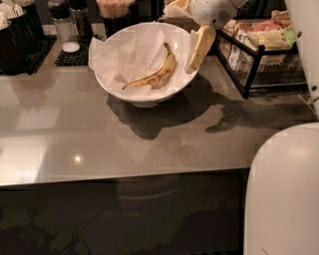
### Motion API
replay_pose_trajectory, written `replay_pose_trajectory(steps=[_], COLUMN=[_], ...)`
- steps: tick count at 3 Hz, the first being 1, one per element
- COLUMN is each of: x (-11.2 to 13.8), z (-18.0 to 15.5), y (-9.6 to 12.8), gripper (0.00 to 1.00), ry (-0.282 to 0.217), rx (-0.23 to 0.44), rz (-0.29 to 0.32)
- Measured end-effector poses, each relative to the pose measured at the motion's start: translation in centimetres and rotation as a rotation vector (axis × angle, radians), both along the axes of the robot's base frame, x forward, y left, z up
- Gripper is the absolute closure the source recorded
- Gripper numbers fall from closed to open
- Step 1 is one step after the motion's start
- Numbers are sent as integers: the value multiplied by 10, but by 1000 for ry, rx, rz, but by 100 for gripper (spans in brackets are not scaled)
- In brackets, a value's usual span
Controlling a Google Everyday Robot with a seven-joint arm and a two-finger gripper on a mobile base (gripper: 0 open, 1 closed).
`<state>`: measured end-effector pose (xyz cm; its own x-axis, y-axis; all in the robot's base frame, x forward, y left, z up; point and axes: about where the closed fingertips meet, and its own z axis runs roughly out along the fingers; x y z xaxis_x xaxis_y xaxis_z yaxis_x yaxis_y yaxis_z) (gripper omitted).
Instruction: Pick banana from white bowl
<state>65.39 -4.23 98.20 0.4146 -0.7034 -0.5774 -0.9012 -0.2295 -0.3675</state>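
The banana (155, 74) is slim, yellow and brown-speckled. It lies slanted inside the white bowl (107, 82), on crinkled white paper, with its dark stem tip toward the back right. The bowl stands on the grey counter at the back centre. My gripper (195, 60) hangs down from its white wrist (212, 11) at the bowl's right rim, just right of the banana's upper end and apart from it. It holds nothing that I can see.
A black wire rack (259, 50) of packets stands right of the bowl, close to the gripper. A black mat with shakers (70, 47), a cup of sticks (114, 10) and dark containers (15, 30) line the back left. My white body (284, 194) fills the bottom right.
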Motion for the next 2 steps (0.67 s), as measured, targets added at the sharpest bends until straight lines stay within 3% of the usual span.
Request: replay_pose_trajectory(steps=[2], x=[0], z=[0], y=[0], gripper=[29], ry=[0], rx=[0], rz=[0])
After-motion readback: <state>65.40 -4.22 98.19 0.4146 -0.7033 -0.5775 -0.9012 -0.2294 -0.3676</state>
